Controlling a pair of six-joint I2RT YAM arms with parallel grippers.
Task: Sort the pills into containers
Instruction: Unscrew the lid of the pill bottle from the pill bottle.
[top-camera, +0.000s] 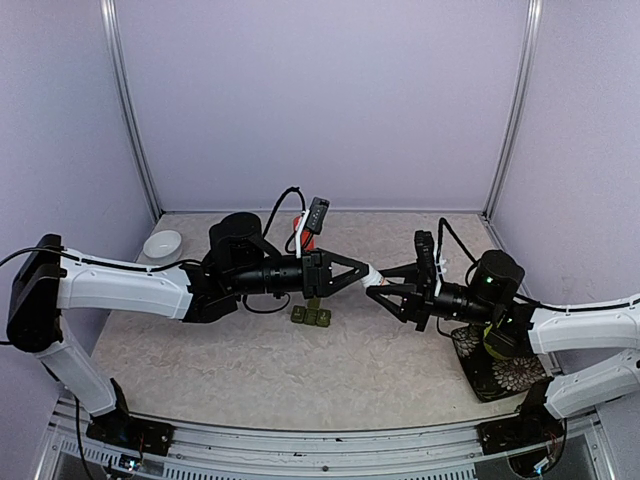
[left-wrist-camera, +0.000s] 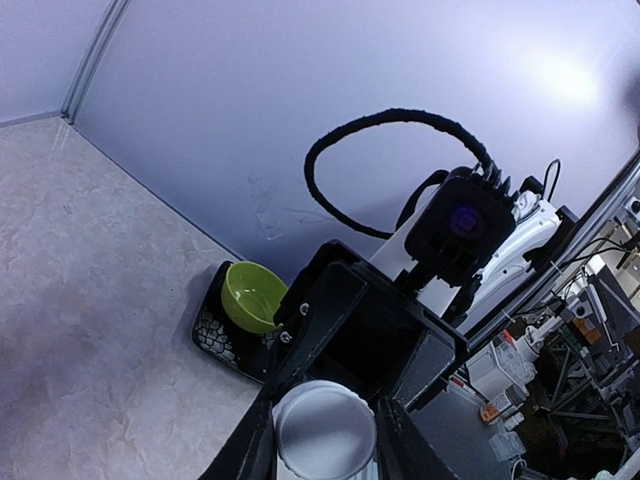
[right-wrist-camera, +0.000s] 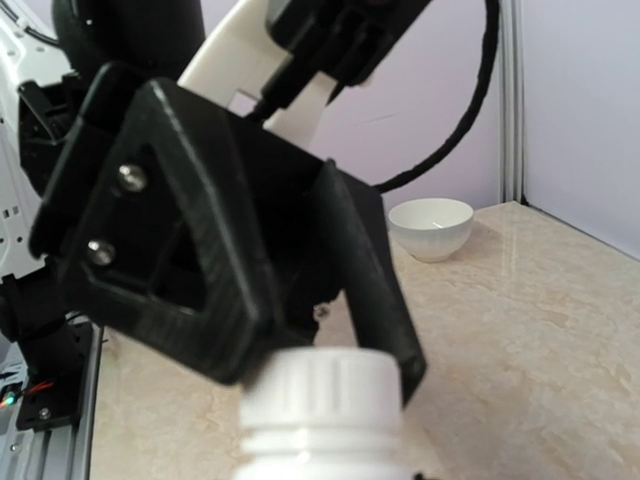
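Top external: beige marbled table (top-camera: 250, 370), matte and flat. At the right edge a dark floral tray (top-camera: 505, 378) carries the lime-green bowl (left-wrist-camera: 252, 295), glossy, probably plastic. Far left is the white bowl (top-camera: 162, 243), smooth with a glazed look.

Mid-table, in the air between the arms, is the white bottle (right-wrist-camera: 322, 455). The right gripper (top-camera: 392, 288) is clamped on its body, jaws partly closed around it. The left gripper (top-camera: 364, 272) has its fingers pressed on either side of the cap (right-wrist-camera: 325, 385), white and ribbed; this looks like a grip.

The pill box (top-camera: 311, 316) stands on the table just below the left gripper, apart from both grippers. It is dark green and oblong, with three square lidded cells in a row; lid state is too small to tell.

Judgement: the box is hard thin plastic, very light, stiff and slick. It will likely skid or tip if nudged. Pinch it across the long sides or steady one end, and lift lids at the front lip. The cap's ribs should help twisting.
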